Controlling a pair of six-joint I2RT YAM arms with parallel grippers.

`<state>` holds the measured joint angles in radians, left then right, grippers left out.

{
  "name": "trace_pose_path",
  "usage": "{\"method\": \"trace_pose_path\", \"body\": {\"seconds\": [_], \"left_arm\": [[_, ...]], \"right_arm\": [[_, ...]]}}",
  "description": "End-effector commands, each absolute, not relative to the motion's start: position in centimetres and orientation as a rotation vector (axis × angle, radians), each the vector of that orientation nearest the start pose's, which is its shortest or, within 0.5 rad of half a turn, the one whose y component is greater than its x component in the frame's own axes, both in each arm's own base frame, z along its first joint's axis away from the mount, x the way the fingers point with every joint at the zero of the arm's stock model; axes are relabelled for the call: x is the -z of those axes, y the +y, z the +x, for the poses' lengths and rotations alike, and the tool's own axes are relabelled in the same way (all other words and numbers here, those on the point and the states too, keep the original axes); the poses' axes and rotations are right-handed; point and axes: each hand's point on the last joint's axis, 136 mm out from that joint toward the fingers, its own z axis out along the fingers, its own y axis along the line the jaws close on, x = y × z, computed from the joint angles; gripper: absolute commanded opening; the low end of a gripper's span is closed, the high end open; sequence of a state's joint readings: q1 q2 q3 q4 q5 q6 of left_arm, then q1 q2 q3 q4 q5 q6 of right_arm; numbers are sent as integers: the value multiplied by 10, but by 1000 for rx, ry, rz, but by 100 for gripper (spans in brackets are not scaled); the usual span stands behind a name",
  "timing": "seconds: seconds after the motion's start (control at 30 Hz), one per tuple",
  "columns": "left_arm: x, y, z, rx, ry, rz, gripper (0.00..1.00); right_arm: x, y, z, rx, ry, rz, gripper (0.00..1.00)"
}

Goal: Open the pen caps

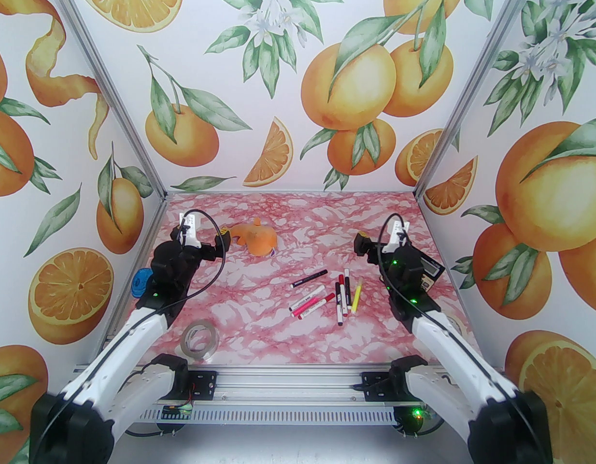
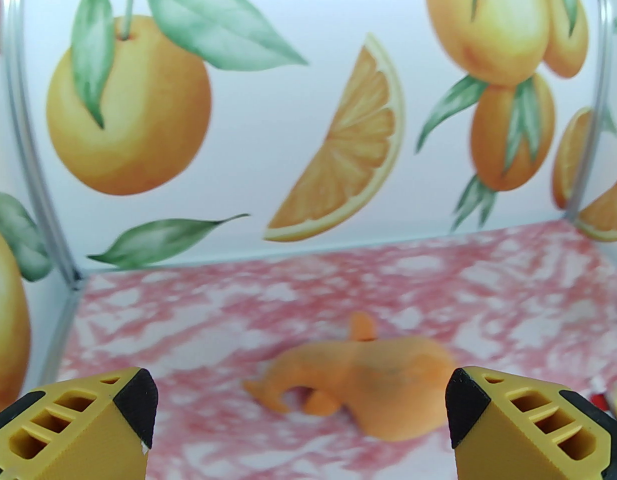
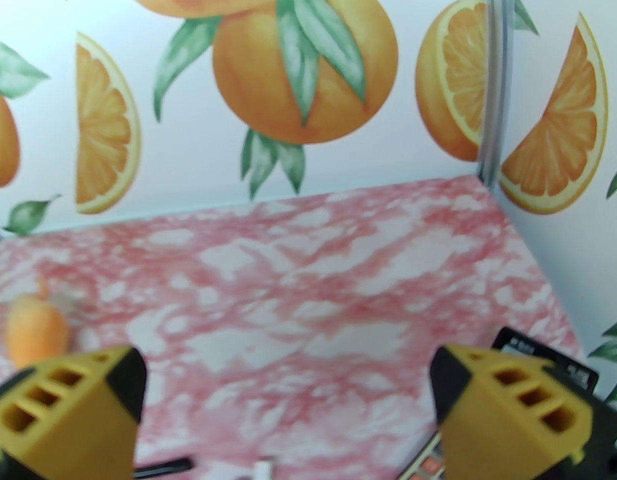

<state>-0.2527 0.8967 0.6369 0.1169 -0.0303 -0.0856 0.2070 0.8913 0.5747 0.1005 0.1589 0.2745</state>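
"where are the pens (image 1: 327, 295)?"

"lying in a loose bunch on the table (image 1: 259, 326), nearer us than the orange toy (image 1: 257, 240) and off to its right. the pen caps (image 1: 347, 274) look seated on them, though they're tiny from here."

"and the grippers?"

"the left gripper (image 2: 301, 408) hangs just left of the toy, spread wide and empty. the right gripper (image 3: 288, 393) is well to the toy's right, gaping too, with nothing in it."
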Motion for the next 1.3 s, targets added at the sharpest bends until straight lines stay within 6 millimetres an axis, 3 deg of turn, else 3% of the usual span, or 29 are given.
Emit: {"method": "trace_pose_path", "body": {"seconds": [0.0, 0.23, 0.43, 0.63, 1.13, 1.27], "left_arm": [[-235, -100, 312, 359, 1967, 99, 100], [-217, -154, 277, 523, 2095, 249, 100], [-197, -198, 266, 579, 2193, 450, 100], [-183, -236, 274, 597, 2234, 602, 100], [-139, -334, 294, 593, 2333, 950, 100], [-122, -353, 295, 544, 2368, 1053, 94]], "right_arm": [[-214, 38, 312, -274, 1974, 370, 100], [-201, 66, 280, -556, 2019, 376, 100], [-170, 65, 255, -569, 2103, 415, 100], [-149, 64, 241, -545, 2181, 398, 100], [-152, 69, 237, -585, 2161, 371, 100], [-157, 80, 235, -650, 2167, 328, 100]]}}
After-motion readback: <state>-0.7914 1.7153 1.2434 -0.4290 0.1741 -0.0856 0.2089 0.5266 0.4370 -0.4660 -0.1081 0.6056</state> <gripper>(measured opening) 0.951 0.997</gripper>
